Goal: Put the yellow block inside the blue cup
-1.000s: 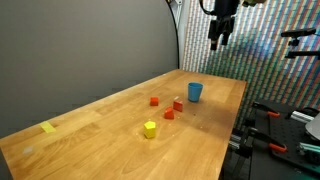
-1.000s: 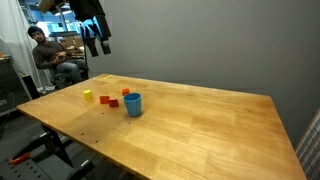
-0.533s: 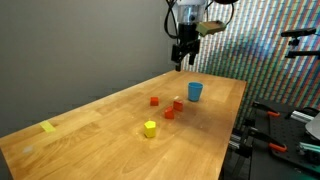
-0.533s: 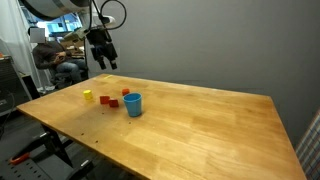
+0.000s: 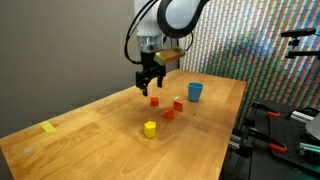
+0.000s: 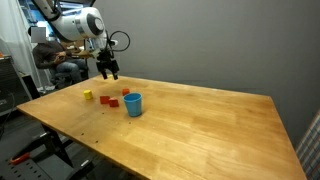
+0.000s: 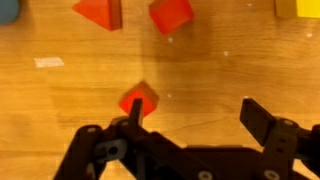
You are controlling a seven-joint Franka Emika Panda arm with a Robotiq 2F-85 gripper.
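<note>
The yellow block [image 5: 149, 128] sits on the wooden table, apart from the other pieces; it also shows in an exterior view [image 6: 88, 96] and at the top right edge of the wrist view [image 7: 300, 8]. The blue cup [image 5: 194, 92] stands upright near the table's edge, and it shows too in an exterior view [image 6: 132, 104] and as a sliver in the wrist view [image 7: 7, 10]. My gripper [image 5: 150, 82] is open and empty. It hangs above a red block [image 5: 154, 100], away from the yellow block and the cup. In the wrist view its jaws [image 7: 195, 115] are spread, with a red block [image 7: 140, 98] by one finger.
Two more red blocks [image 5: 178, 103] [image 5: 169, 114] lie between the cup and the yellow block. A flat yellow tape piece [image 5: 48, 127] lies far down the table. A grey wall stands behind, and a person [image 6: 45, 55] sits beyond the table.
The arm has come down from high above the cup side and swung over the table. The gripper now hangs low over the red blocks. The objects have not moved.
</note>
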